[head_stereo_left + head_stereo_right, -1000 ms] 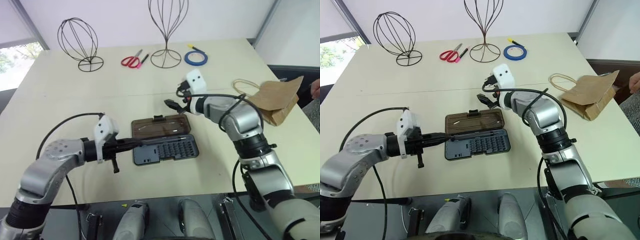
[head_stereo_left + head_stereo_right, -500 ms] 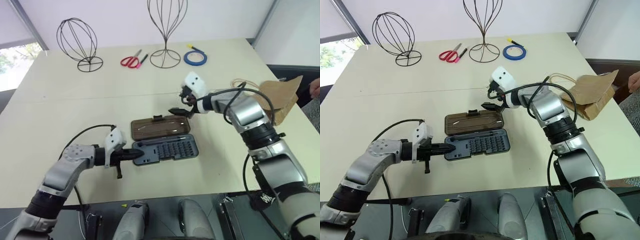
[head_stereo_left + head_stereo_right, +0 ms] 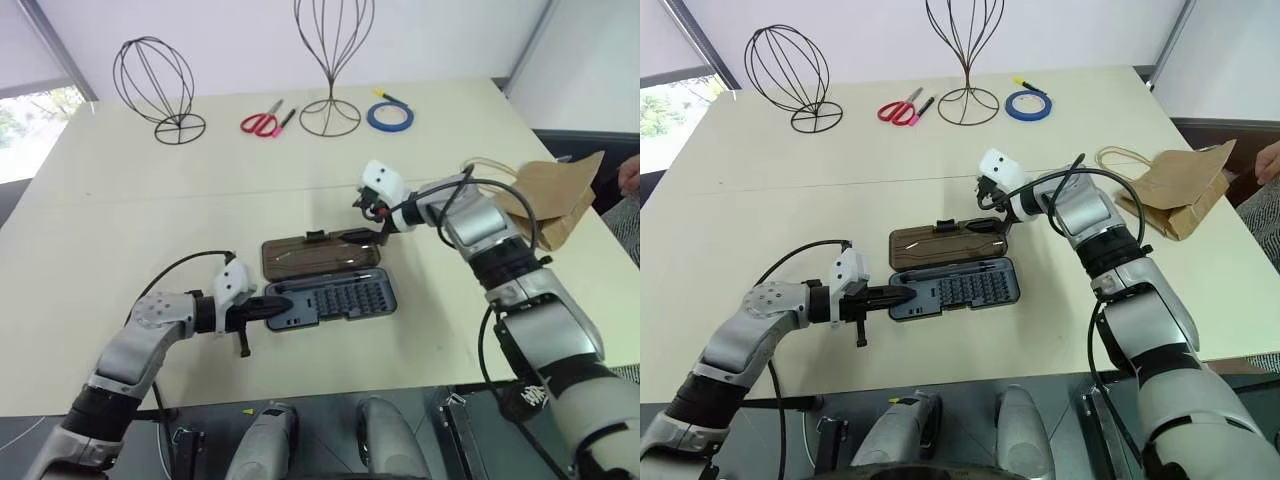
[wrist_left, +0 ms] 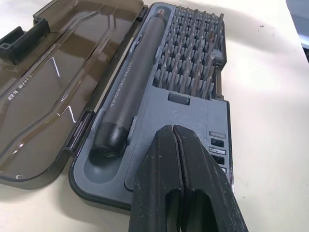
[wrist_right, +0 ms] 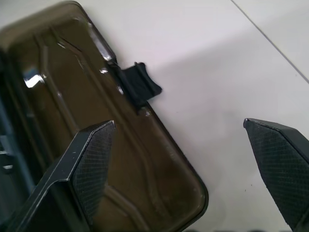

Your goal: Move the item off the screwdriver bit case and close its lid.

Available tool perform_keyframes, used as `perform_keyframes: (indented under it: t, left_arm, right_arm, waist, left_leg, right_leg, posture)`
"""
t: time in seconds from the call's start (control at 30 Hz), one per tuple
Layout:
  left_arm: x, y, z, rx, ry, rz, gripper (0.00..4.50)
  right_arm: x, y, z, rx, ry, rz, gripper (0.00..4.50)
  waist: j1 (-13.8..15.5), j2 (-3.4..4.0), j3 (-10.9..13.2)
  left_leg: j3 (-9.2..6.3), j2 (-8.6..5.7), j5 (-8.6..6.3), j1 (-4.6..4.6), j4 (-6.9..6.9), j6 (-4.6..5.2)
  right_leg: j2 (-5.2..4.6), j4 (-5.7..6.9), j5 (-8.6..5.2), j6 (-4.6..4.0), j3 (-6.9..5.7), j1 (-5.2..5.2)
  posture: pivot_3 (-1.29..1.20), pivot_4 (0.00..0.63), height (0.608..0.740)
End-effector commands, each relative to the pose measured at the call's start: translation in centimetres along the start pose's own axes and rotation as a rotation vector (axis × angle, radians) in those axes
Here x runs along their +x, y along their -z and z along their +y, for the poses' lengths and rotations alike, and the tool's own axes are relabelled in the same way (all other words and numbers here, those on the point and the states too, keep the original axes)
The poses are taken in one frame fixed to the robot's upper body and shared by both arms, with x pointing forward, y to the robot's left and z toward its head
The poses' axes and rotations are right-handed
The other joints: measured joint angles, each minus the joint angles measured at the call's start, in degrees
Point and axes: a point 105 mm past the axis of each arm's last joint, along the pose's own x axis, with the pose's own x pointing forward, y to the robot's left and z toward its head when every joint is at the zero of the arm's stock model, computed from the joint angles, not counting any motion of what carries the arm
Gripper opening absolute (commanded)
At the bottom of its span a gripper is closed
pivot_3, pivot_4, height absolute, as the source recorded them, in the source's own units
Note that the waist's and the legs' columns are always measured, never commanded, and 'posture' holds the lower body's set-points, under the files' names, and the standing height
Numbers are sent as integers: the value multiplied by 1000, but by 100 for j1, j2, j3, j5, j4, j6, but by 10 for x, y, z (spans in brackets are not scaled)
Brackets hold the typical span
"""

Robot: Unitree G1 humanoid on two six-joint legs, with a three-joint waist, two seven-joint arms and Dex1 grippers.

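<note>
The screwdriver bit case point(image 3: 331, 298) lies open in the middle of the table, with rows of bits and a dark driver handle point(image 4: 129, 93) in its grey base. Its lid point(image 3: 318, 254) lies flat on the far side, smoky brown, latch tab point(image 5: 139, 84) pointing away. My left gripper point(image 3: 272, 304) is shut, its tips over the base's left end point(image 4: 159, 169). Over the lid's far right corner my right gripper point(image 3: 366, 234) hangs open, one fingertip point(image 5: 92, 159) above the lid, the other beyond its edge. The item, a brown paper bag point(image 3: 553, 199), lies at the table's right edge, apart from the case.
Along the far side stand two wire head forms point(image 3: 157, 85) point(image 3: 333, 60), with red scissors point(image 3: 262, 122), a blue tape roll point(image 3: 388, 116) and a yellow-tipped pen point(image 3: 384, 95). A person's hand point(image 3: 630, 175) shows at the right edge. The table's front edge runs well below the case.
My right gripper has turned and come down from above the table to the lid's far right corner. My left arm has sunk, its gripper staying at the base's left end.
</note>
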Motion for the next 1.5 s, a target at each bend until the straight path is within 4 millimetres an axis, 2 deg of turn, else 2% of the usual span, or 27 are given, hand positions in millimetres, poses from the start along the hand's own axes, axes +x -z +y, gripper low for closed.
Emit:
perform_keyframes:
  t: [0.03, 0.27, 0.7, 0.73, 0.77, 0.87, 0.97, 1.0, 1.33, 1.5]
  left_arm:
    - [0, 20, -7, -47, -3, 71, 0]
    - [-3, 19, -8, -50, -22, 68, 0]
    - [-5, 21, -6, -52, -54, 66, 0]
    - [-5, 21, -6, -50, -55, 66, 0]
    - [-5, 21, -6, -49, -56, 66, 0]
    - [-5, 20, -5, -46, -59, 66, 0]
    - [-5, 21, -4, -44, -61, 68, 0]
    - [-5, 21, -4, -42, -61, 70, 0]
    - [-2, 20, -2, -34, -65, 65, 0]
    - [-1, 19, -1, -30, -66, 65, 0]
  right_arm:
    - [0, -6, -11, -2, 17, -20, 4459]
    - [7, -3, -14, 38, 8, -21, 4459]
    - [18, -1, 2, 28, -63, -26, 4459]
    - [19, 0, 2, 29, -66, -24, 3930]
    - [19, 1, 3, 30, -68, -22, 3620]
    - [20, 5, 5, 26, -70, -10, 2142]
    - [21, 8, 6, 29, -73, -3, 453]
    - [21, 9, 8, 26, -79, 1, 69]
    - [24, 13, 24, -30, -132, 23, 27]
    - [23, 16, 20, -39, -109, 39, 27]
  waist:
    - [-1, 0, 0]
    - [-15, 2, 0]
    - [-15, 6, -3]
    - [-15, 6, -3]
    - [-14, 6, -3]
    - [-15, 8, -4]
    - [-19, 6, -10]
    - [-22, 6, -14]
    - [-8, 12, -20]
    - [-8, 13, -22]
  left_leg:
    - [0, 0, 0, 0, 0, 0]
    - [1, 0, 0, 1, -3, 0]
    - [1, 0, 0, 2, -2, -1]
    - [1, 0, 0, 2, -2, -1]
    - [1, 0, 0, 2, -1, -1]
    - [2, 0, 0, 2, -1, -2]
    - [2, -1, 0, 3, -2, -1]
    - [2, 1, 0, 7, -2, -2]
    - [2, 1, 1, 16, -1, -3]
    - [2, 0, 1, 16, -1, -3]
  right_leg:
    - [0, 0, 0, 0, 0, 0]
    - [1, 2, 0, -1, 4, -3]
    - [1, 5, 1, -1, 6, -3]
    - [1, 5, 1, -1, 6, -3]
    - [1, 5, 1, -1, 6, -3]
    - [1, 5, 1, -1, 6, -3]
    - [1, 6, 1, -1, 6, -3]
    - [3, 6, 1, -1, 6, -1]
    - [4, 9, 4, -5, 8, 8]
    - [4, 8, 3, -5, 8, 8]
  posture:
    - [0, 150, 740]
    - [0, 150, 740]
    - [0, 150, 740]
    - [0, 150, 740]
    - [0, 150, 740]
    - [0, 150, 740]
    - [0, 150, 740]
    - [0, 150, 740]
    - [0, 150, 740]
    - [0, 150, 740]
